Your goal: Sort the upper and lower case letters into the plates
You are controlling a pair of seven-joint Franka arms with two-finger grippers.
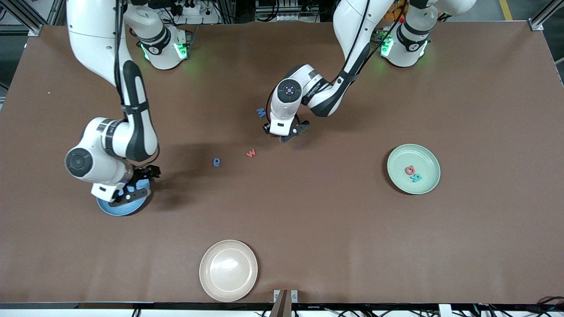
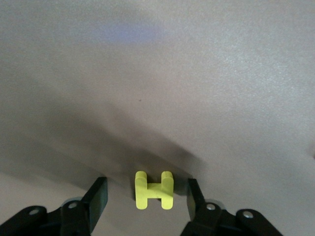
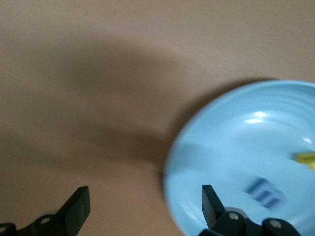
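Observation:
My left gripper point(image 1: 285, 133) is open and low over the table's middle. In the left wrist view a yellow H point(image 2: 154, 190) lies on the table between its fingers point(image 2: 96, 198), touching neither. My right gripper point(image 1: 131, 192) is open and empty over the edge of the blue plate point(image 1: 115, 208). The right wrist view shows that plate point(image 3: 236, 142) holding a blue letter point(image 3: 266, 192) and a yellow letter point(image 3: 308, 160). The mint plate point(image 1: 425, 154) holds a red letter point(image 1: 410, 169) and a teal letter point(image 1: 416, 178). A blue M point(image 1: 261, 112), a red w point(image 1: 250, 153) and a blue letter point(image 1: 216, 162) lie loose on the table.
A beige plate point(image 1: 228, 270) sits empty near the table edge closest to the front camera. The blue M lies just beside my left gripper, toward the right arm's end of the table. The table is a brown mat.

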